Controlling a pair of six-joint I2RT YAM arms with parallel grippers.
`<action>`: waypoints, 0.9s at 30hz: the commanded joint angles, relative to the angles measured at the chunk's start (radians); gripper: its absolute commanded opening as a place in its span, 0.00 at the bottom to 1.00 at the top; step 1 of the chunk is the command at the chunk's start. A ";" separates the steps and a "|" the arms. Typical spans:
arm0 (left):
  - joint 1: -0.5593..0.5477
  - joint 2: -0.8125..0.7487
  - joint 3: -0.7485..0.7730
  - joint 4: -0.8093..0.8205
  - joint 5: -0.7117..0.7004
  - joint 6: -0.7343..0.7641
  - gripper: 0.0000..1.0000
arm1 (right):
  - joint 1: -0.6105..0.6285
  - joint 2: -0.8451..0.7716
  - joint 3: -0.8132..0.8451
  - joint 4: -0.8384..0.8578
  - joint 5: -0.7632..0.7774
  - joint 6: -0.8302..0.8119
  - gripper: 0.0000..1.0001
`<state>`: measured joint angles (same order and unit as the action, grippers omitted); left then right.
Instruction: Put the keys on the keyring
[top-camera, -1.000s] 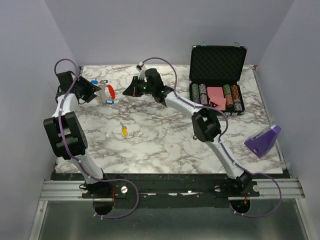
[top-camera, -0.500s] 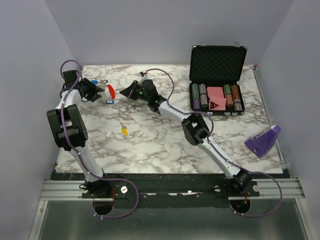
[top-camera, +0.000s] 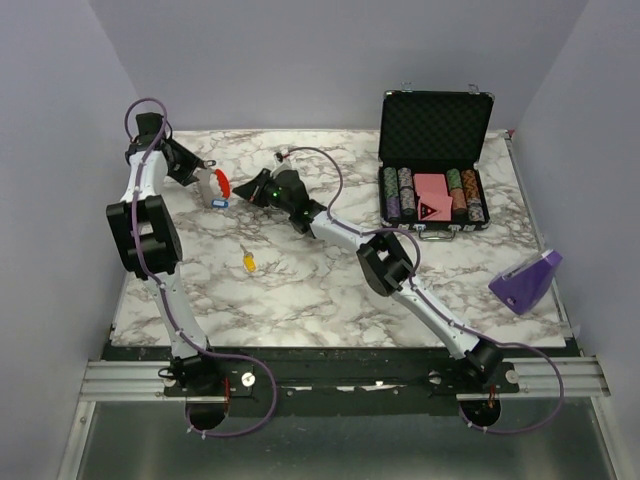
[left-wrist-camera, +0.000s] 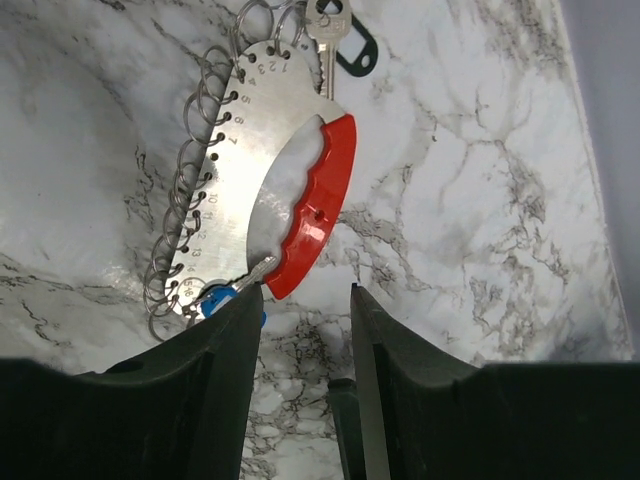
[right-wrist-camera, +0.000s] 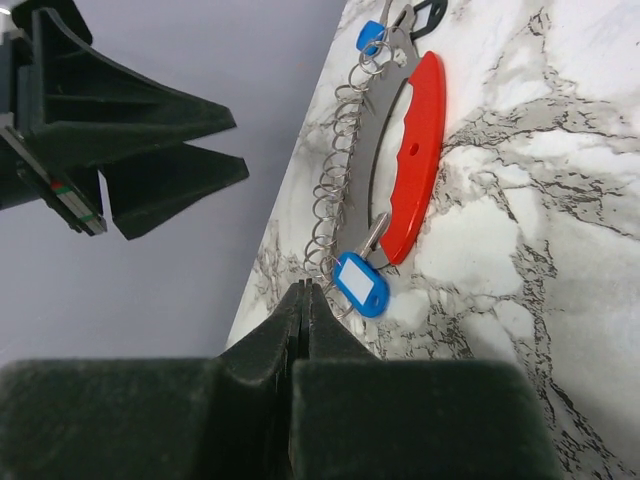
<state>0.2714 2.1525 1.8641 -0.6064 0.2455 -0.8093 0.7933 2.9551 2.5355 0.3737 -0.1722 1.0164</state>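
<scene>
The keyring lies at the table's far left: a grey numbered plate edged with wire rings and a red curved grip. A blue-headed key hangs from one ring at its near end, and a plain silver key lies at the other end. Another blue head shows there too. A yellowish key lies alone nearer the front. My left gripper is open just short of the red grip's tip, holding nothing. On the opposite side my right gripper is shut, its tip beside the blue-headed key, with nothing visible between its fingers.
An open black case of poker chips stands at the back right. A purple wedge block sits near the right edge. The left wall runs close behind the left gripper. A black tag lies by the silver key.
The left arm has drawn back toward the far-left corner and its jaws have narrowed somewhat. The right gripper has moved lower and turned, still beside the keyring. The keyring has stayed in place.
</scene>
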 joint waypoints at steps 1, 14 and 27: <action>-0.008 0.053 0.064 -0.167 -0.123 -0.011 0.50 | 0.009 0.028 0.025 0.031 0.030 0.005 0.04; -0.018 0.181 0.286 -0.368 -0.221 -0.120 0.56 | 0.007 0.013 0.005 0.014 0.010 0.048 0.04; -0.029 0.198 0.255 -0.375 -0.202 -0.192 0.55 | -0.019 -0.010 -0.007 0.053 -0.052 0.113 0.04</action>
<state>0.2523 2.3493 2.1647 -0.9714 0.0528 -0.9623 0.7845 2.9551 2.5343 0.3790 -0.1940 1.1076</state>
